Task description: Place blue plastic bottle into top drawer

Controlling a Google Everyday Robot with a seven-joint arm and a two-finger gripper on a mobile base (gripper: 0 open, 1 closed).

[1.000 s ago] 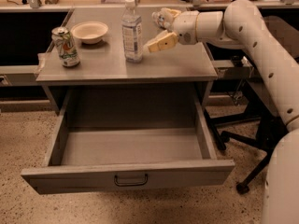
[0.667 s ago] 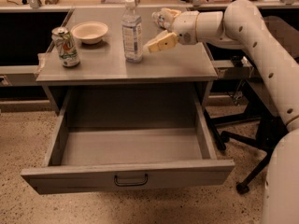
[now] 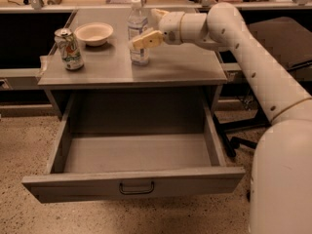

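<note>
The blue plastic bottle (image 3: 137,26), clear with a white cap and a pale label, stands upright on the grey cabinet top (image 3: 175,65). My gripper (image 3: 144,27) reaches in from the right at bottle height and is open. Its near finger (image 3: 146,39) lies across the front of the bottle, and the far finger is behind and to the right of it. The top drawer (image 3: 73,185) is pulled fully out below the cabinet top. It is empty, and its dark loop handle (image 3: 136,188) faces me.
A soda can (image 3: 68,48) stands at the left edge of the cabinet top, with a white bowl (image 3: 94,33) behind it. My arm (image 3: 253,67) spans the right side. An office chair base (image 3: 239,130) sits on the speckled floor to the right of the drawer.
My gripper has moved left, from just right of the bottle to straddling it. The bottle, the can, the bowl and the drawer have not moved.
</note>
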